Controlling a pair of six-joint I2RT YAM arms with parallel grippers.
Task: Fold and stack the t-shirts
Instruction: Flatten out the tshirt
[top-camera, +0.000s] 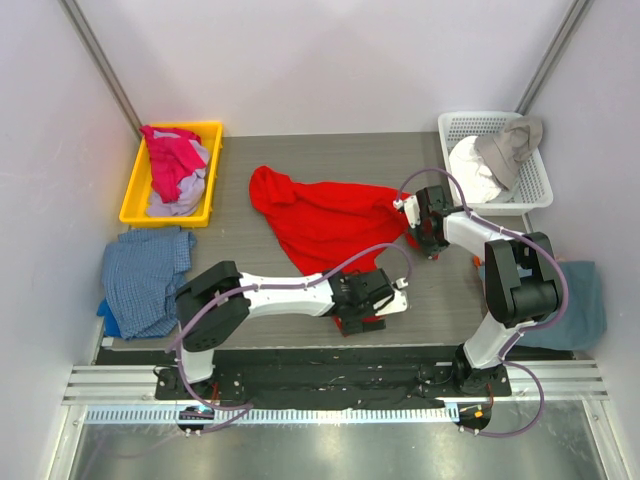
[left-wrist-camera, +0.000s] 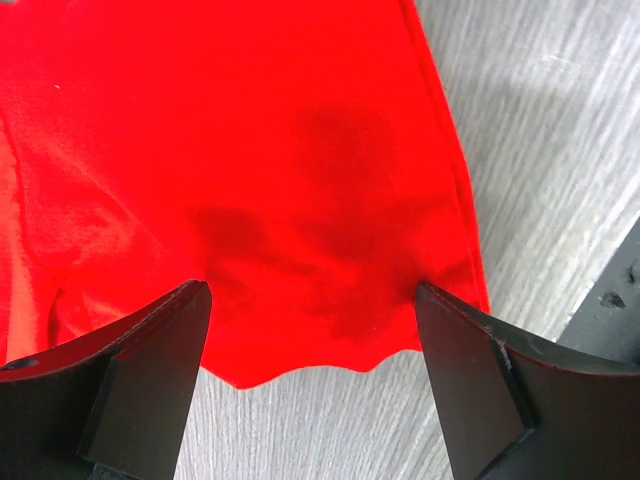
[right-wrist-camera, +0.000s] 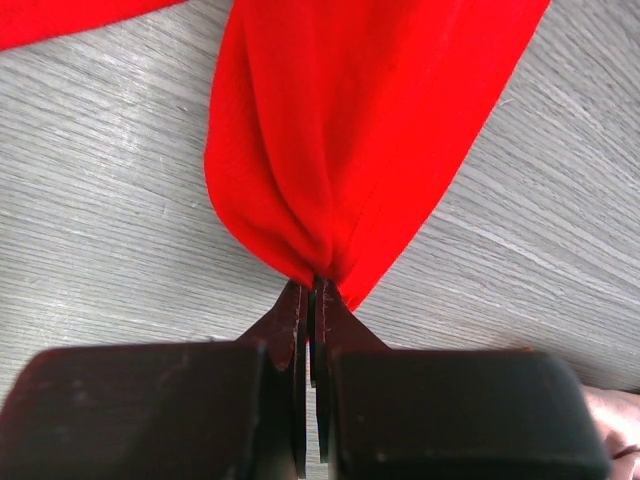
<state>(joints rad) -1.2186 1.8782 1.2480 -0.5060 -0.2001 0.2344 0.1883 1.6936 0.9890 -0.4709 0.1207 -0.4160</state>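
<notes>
- The soft, matte red t-shirt (top-camera: 325, 215) lies rumpled in the middle of the grey wood-grain tabletop (top-camera: 240, 165), its long axis running from far left to near right.
- Left tool (left-wrist-camera: 312, 300): jaws apart, straddling the shirt's wavy near hem.
- Right tool (right-wrist-camera: 312, 290): jaws clamped on a gathered fold at the shirt's right edge.

You have nothing to read here: no text, label, brand, number or sign is legible in any view. The red t-shirt (top-camera: 330, 222), yellow bin (top-camera: 165, 220) and white basket (top-camera: 468, 122) show only plain surfaces.
</notes>
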